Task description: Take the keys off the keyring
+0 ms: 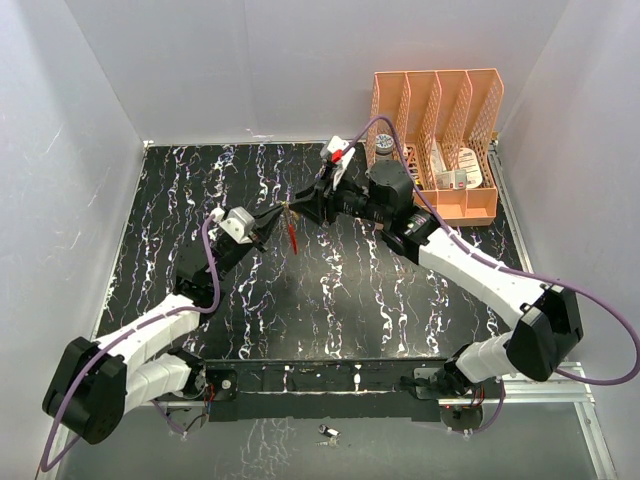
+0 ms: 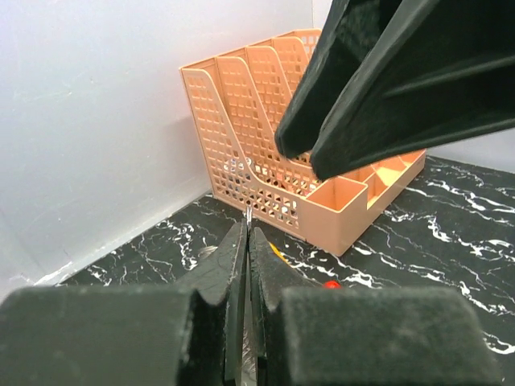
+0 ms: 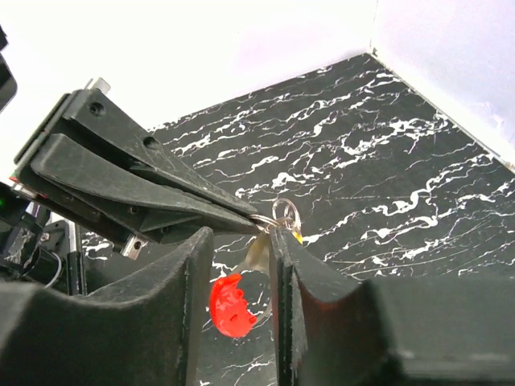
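Hiding part of the orange rack (image 2: pixel 241 104), the right gripper (image 2: pixel 303 158) flanks the keyring (image 3: pixel 286 213).

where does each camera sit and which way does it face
Top external: above, behind the bases, looking down on the table; both arms show, left pincer and right pincer meeting.
Left wrist: on the left arm, facing the orange file organizer; own shut fingers below, right pincer above.
Right wrist: on the right arm, facing the left pincer gripping the keyring; own fingers below.
Shared: both wrist views show the red key.
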### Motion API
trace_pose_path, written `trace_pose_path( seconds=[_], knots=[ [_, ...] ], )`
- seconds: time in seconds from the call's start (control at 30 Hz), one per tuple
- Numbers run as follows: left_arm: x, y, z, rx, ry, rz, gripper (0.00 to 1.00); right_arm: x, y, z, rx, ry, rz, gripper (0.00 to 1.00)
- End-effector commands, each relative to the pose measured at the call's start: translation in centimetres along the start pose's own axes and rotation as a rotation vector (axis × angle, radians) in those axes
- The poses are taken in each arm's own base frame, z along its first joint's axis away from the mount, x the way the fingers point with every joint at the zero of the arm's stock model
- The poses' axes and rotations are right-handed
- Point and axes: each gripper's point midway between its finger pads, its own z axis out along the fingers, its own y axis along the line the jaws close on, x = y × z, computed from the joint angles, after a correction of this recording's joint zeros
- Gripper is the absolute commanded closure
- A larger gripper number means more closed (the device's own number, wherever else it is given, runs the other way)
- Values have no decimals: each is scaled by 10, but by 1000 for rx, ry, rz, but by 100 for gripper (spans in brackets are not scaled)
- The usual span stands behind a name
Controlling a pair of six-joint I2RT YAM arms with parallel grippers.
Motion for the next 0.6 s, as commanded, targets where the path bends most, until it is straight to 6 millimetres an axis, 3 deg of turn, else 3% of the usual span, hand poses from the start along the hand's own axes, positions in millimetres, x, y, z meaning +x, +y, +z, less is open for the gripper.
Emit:
trace_pose_path(
  seconds=[0.0,0.27,0.43,0.57],
  knots=[
    [-36,6,3,-7,-82,61,100,-36,5,-13,27,-112,-70,64],
    [-50,3,-1,2,-134,63,100,-13,-3,-16,76,-82,-50,62],
    [-63,-12,0,95,-151,61,100,9,-11,-13,118,-70,-43,76],
    [-71,-25,-1,166,-159,56,100,18,-23,-11,171,-68,-58,77]
  ],
)
